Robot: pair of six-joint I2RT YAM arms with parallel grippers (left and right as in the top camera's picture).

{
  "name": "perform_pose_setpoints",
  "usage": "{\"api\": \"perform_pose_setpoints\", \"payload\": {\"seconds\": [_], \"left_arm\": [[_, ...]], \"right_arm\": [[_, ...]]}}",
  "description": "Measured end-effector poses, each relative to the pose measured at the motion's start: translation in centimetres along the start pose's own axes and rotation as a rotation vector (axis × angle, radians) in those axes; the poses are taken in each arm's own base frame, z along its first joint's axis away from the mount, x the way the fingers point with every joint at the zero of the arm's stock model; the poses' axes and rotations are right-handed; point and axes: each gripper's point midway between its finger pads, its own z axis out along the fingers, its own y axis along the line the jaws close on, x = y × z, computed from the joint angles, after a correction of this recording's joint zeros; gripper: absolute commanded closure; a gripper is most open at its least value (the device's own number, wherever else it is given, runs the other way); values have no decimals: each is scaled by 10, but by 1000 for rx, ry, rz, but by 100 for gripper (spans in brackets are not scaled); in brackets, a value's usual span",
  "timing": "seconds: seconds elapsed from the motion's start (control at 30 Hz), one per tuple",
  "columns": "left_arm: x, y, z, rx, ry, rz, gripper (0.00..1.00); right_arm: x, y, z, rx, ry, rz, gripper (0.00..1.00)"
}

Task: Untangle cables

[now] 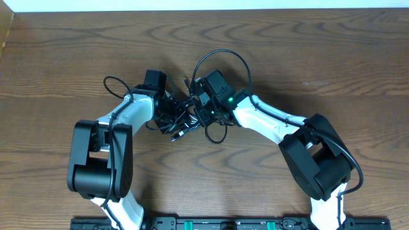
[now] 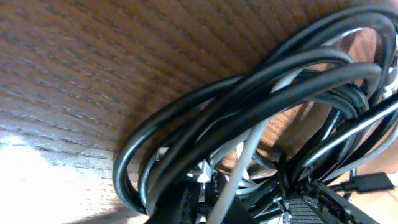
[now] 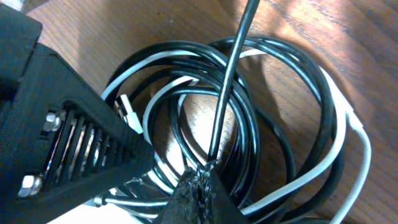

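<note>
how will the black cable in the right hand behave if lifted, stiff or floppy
Probably floppy: the black cable is straight only above the right hand, elsewhere it curls loosely. Likely light, being thin, but it crosses the white cable, so the rest may drag along.

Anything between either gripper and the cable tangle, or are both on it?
Nothing visible stands between them. Both grippers are in the cables: the right gripper is shut on a thin black strand, and the left gripper is closed with loops bunched against its fingers. Around the bundle the table is bare wood.
</note>
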Motion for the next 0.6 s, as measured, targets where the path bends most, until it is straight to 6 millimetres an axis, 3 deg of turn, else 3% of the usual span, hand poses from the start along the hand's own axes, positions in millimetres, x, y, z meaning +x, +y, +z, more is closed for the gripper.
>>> {"api": "perform_pose_setpoints", "payload": {"seconds": [0.27, 0.5, 0.6], "left_arm": [[0, -1, 0, 5, 0, 1, 92], [-1, -1, 0, 6, -1, 2, 92], [-1, -1, 0, 6, -1, 2, 92]], "right_arm": [[-7, -20, -5, 23, -20, 34, 99], [-7, -73, -13, 153, -30, 104, 99], [-8, -86, -16, 182, -35, 121, 99]]}}
